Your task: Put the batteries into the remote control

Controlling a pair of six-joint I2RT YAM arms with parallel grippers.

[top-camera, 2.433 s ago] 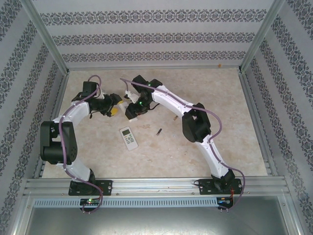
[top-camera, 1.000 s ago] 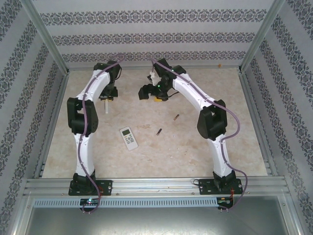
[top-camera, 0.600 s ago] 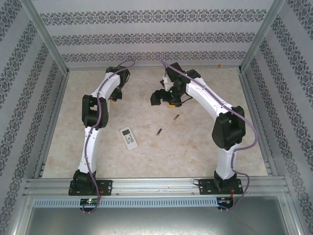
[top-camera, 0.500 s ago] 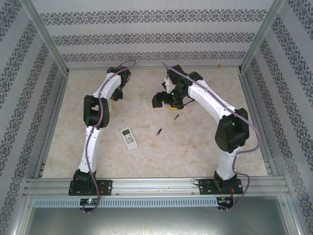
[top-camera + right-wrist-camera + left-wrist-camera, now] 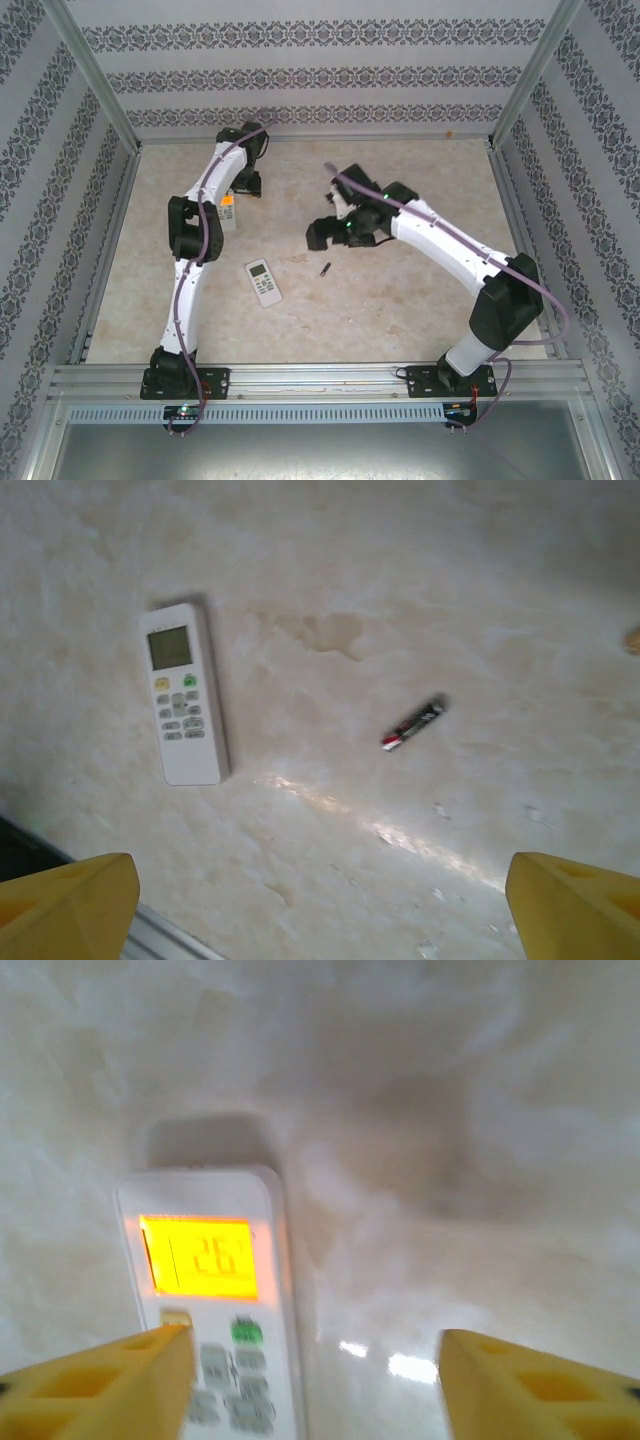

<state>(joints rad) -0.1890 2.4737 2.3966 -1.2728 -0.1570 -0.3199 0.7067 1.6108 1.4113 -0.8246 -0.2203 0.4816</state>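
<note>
Left gripper [image 5: 315, 1360] gapes empty over the far-left lit remote [image 5: 205, 1290]; right gripper [image 5: 320, 885], wide and empty, probably descends next onto the unlit remote.

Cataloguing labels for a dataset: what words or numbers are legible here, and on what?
"26", blurry, on the orange screen of the lit remote.
Button labels on the second remote: too small to read.
Markings on the battery: too blurred to read.
</note>
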